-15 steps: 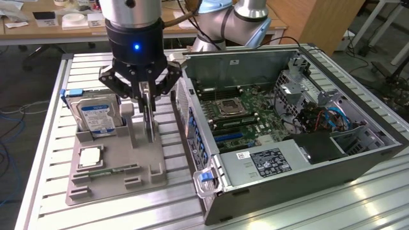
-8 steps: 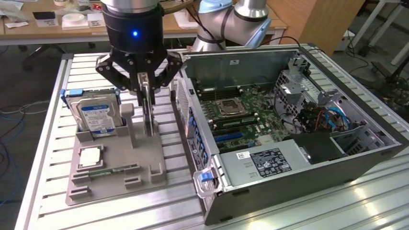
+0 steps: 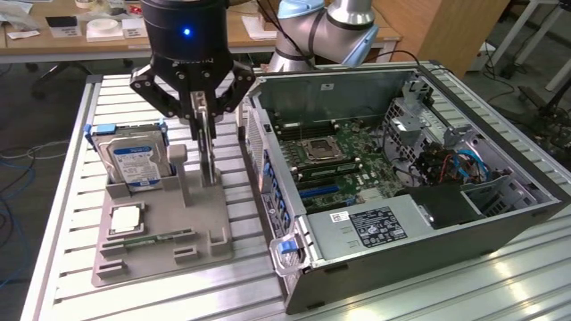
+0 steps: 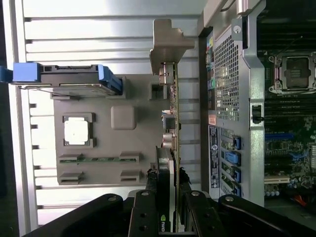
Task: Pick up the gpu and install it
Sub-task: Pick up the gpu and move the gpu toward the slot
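My claw point(image 3: 205, 122) is partly closed, both fingers point(image 4: 145, 207) pinching the gpu point(image 3: 210, 160) by its upper edge. The card hangs upright on edge over the gray tray point(image 3: 152, 257), just beside the hard drive point(image 3: 136, 160) slotted in that tray. The open computer case point(image 3: 410, 167) sits alongside the tray.

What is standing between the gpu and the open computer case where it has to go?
The gpu hangs upright above the gray holder, with the gripper clamped on its top edge. Between it and the motherboard rises the case's perforated rear wall, right beside the holder. Nothing else visible stands in the way.
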`<action>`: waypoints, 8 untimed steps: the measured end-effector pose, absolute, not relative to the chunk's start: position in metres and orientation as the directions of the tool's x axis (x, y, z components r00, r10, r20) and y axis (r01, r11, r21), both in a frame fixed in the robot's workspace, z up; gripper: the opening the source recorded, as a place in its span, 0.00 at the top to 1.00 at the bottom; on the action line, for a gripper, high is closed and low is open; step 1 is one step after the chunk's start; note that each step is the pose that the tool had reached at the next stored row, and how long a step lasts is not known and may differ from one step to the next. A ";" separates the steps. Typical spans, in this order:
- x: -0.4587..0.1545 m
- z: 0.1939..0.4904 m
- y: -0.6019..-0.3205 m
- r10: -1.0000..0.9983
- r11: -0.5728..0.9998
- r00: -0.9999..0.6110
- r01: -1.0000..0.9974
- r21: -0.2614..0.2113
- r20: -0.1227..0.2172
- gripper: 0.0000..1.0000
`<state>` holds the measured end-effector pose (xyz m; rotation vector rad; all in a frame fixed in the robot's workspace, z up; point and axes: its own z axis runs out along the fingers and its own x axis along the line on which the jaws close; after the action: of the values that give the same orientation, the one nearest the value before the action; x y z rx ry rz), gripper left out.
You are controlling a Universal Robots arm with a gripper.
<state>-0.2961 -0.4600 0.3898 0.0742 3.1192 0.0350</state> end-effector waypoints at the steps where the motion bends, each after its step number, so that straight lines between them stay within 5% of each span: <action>1: -0.296 0.391 -0.460 0.048 0.999 -0.999 0.047 0.023 -0.021 0.73; 8: -0.296 0.398 -0.460 0.048 0.999 -0.999 0.047 0.023 -0.021 0.73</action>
<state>-0.2960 -0.4599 0.3984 0.0740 3.1192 0.0348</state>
